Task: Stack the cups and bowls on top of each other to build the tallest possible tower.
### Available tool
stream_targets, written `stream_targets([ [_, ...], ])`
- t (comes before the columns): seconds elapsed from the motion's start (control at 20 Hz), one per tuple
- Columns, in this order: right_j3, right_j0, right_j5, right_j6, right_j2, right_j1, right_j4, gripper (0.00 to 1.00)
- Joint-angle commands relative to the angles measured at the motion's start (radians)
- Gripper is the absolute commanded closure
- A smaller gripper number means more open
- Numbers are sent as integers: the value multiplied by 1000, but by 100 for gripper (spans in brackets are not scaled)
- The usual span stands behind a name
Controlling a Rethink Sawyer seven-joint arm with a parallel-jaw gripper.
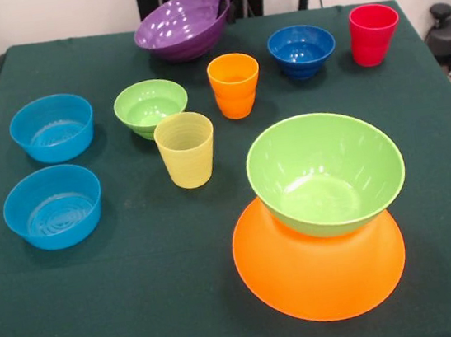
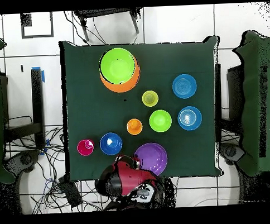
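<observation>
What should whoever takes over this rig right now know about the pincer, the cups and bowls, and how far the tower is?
Pincer: at the rim of the tilted purple bowl; grip unclear.
Tower: big green bowl sits upright on the upturned orange bowl. Nothing else stacked.
Loose on the table: two light blue bowls, small green bowl, dark blue bowl, orange cup, yellow cup, red cup.
Left: stack purple bowl, then the rest.
</observation>
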Motion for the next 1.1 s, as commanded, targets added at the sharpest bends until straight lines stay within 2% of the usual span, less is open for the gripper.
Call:
stream_targets([
  [0.05, -145, 113, 217, 90, 3, -115, 70, 100],
  [0.25, -266, 229, 330, 68, -106, -136, 56, 100],
  [0.5, -392, 311, 438, 55, -176, -131, 24, 100],
  [0.6, -438, 323, 459, 53, -180, -124, 9, 100],
  [0.7, -466, 312, 457, 46, -151, -121, -2, 100],
  [0.9, -482, 214, 438, 0, 3, -128, -10, 100],
  [1.1, -541, 176, 461, -36, 67, -113, -28, 100],
])
